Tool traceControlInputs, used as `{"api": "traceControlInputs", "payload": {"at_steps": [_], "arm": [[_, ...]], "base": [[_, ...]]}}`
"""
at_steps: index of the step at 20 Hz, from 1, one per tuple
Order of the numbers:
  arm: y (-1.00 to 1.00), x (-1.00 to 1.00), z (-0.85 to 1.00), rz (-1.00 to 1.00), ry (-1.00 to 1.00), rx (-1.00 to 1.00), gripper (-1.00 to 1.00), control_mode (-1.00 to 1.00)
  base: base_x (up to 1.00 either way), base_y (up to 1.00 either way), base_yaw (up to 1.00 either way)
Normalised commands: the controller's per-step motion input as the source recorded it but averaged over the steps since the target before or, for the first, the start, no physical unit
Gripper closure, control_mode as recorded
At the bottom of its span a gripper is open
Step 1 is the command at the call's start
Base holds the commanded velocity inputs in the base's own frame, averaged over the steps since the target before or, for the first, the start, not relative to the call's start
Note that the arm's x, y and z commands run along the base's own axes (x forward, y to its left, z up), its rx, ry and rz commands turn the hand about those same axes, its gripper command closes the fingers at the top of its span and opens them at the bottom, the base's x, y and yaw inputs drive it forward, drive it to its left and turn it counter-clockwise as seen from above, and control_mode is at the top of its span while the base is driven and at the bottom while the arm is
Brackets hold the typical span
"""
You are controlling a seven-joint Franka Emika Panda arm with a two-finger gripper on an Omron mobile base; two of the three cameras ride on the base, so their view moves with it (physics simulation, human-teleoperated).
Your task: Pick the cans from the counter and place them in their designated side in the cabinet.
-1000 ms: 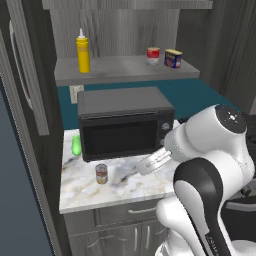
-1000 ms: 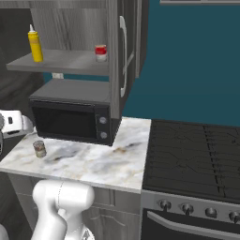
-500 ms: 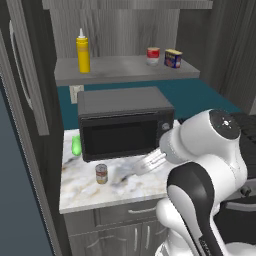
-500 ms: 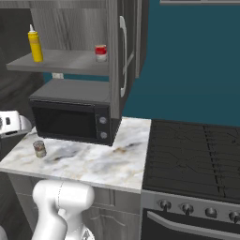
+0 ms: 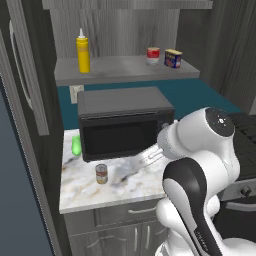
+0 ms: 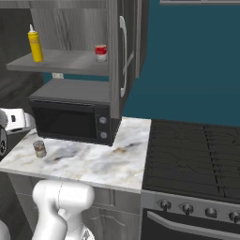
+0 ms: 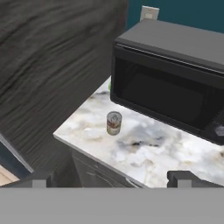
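Gripper [image 7: 109, 177] is wide open, holding nothing, above the counter [image 7: 144, 153], still well away from the can [image 7: 113, 123]

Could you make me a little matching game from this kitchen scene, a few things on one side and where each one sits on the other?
Things:
1. yellow squeeze bottle
2. brownish can
3. red-and-white can
4. microwave

Places:
A. right part of the cabinet shelf, beside a blue-and-yellow tin
B. back of the counter, under the shelf
C. left part of the cabinet shelf
D. front of the counter, alone

Pairs: 1-C, 2-D, 3-A, 4-B
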Motion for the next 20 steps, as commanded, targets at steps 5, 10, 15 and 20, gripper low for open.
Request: {"api": "traceControlInputs", "payload": {"at_steps": [5,10,15,20], "arm": [[0.00,0.13,-0.07,0.00,0.00,0.01,-1.00,-1.00],[0.03,0.13,-0.11,-0.01,0.00,0.00,-1.00,-1.00],[0.05,0.12,-0.12,-0.01,0.00,0.00,-1.00,-1.00],[0.07,0.15,-0.14,-0.01,0.01,0.00,-1.00,-1.00]], "base": [[0.00,0.00,0.00],[0.00,0.00,0.00],[0.00,0.00,0.00],[0.00,0.00,0.00]]}}
